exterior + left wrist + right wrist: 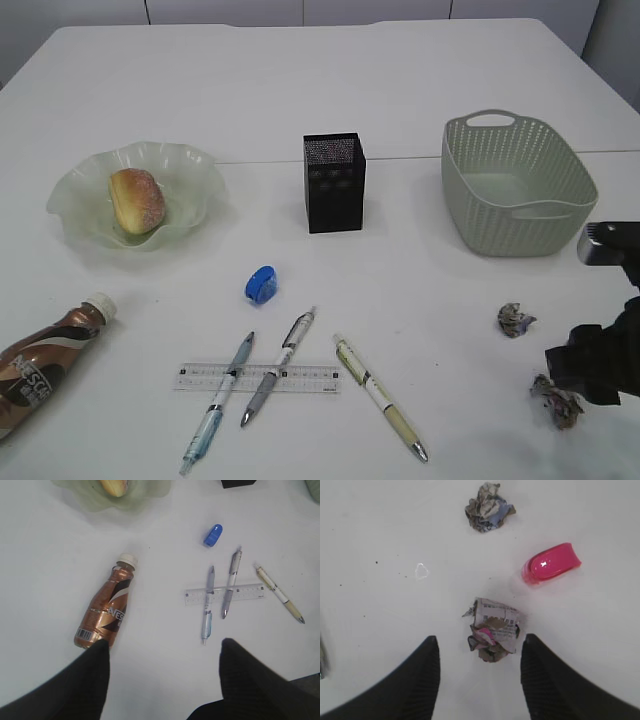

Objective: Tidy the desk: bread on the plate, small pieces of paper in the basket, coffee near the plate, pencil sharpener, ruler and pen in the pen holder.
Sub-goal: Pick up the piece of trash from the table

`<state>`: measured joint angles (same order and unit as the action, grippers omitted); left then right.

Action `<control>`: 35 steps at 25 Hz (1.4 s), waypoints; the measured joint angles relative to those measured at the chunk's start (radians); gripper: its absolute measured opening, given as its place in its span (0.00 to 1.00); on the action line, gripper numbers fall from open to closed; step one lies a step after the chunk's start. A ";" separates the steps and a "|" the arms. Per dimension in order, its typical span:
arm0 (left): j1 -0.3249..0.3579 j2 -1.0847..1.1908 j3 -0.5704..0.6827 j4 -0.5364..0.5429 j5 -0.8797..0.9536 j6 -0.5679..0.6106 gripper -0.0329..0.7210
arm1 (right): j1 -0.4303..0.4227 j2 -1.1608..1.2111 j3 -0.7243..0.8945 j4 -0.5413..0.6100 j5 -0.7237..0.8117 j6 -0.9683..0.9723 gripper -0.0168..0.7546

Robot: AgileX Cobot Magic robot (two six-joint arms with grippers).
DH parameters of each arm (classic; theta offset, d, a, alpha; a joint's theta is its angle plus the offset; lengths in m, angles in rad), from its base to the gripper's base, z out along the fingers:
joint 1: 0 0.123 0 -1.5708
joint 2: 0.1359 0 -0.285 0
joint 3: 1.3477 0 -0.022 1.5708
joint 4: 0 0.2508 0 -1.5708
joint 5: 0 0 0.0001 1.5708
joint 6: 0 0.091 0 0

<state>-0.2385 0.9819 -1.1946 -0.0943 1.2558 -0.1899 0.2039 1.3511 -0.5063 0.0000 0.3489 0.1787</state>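
The coffee [105, 611] lies flat, cap toward the plate [75, 205]; both arms' fingers [427, 672] gape, holding nothing.

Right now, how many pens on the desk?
3. Two pens lie across the ruler; the third lies just right of it. None in the pen holder that I can see.

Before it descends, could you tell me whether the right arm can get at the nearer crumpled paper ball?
Probably yes: the crumpled paper ball lies free between the open jaws, clear of the pink sharpener.
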 joint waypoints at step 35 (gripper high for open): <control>0.000 0.058 0.000 0.015 0.000 -0.001 0.70 | 0.084 0.212 -0.127 -0.296 0.092 0.267 0.56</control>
<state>-0.2385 1.0400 -1.1946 -0.0798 1.2558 -0.1906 0.2878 1.5632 -0.6329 -0.2965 0.4409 0.4452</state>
